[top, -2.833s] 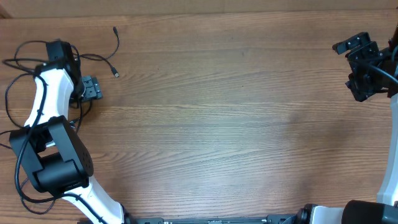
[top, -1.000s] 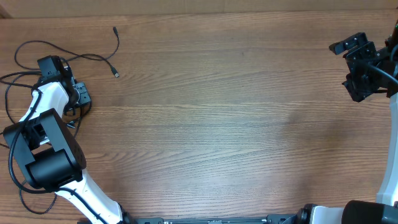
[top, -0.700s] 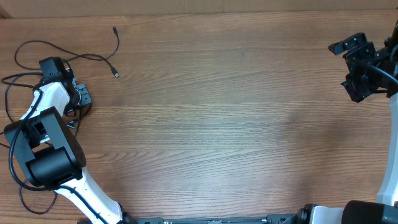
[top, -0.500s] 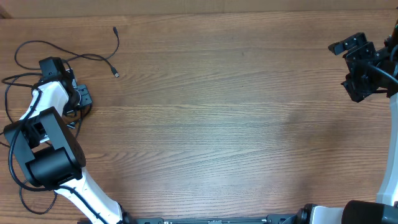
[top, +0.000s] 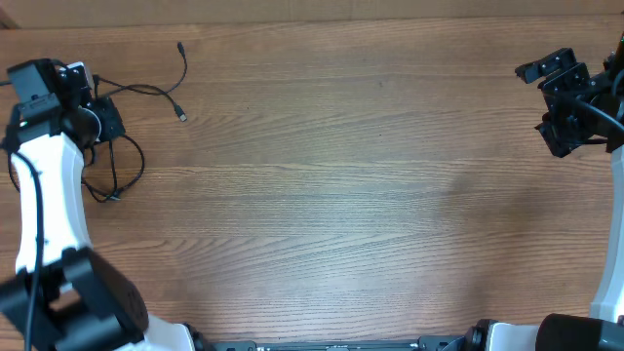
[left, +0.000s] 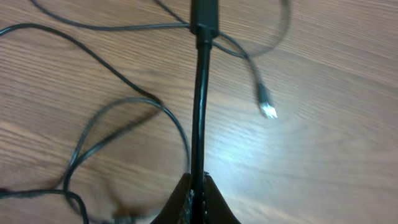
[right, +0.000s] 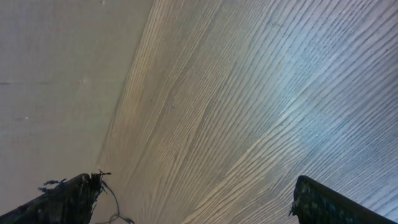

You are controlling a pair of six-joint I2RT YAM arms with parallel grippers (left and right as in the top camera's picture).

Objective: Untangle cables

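Thin black cables [top: 125, 166] lie in loops at the table's far left, with a loose strand and plug [top: 181, 68] beside them. My left gripper [top: 100, 119] hangs above the loops and is shut on a black cable [left: 200, 106], which runs straight up from between the fingertips [left: 199, 198] to a thicker plug [left: 204, 15]. A silver-tipped connector [left: 266, 107] lies on the wood next to it. My right gripper [top: 554, 97] is open and empty at the far right, raised; its fingers [right: 193, 193] frame bare wood.
The wooden table [top: 351, 195] spreads between the two arms. A pale wall or surface [right: 56, 74] borders the table's far edge in the right wrist view, where a distant cable [right: 115, 202] shows at the bottom left.
My left arm has swung up and back toward the far left corner, lifting its gripper off the loops with a cable in it. The cable loops have shifted. The right arm has barely moved.
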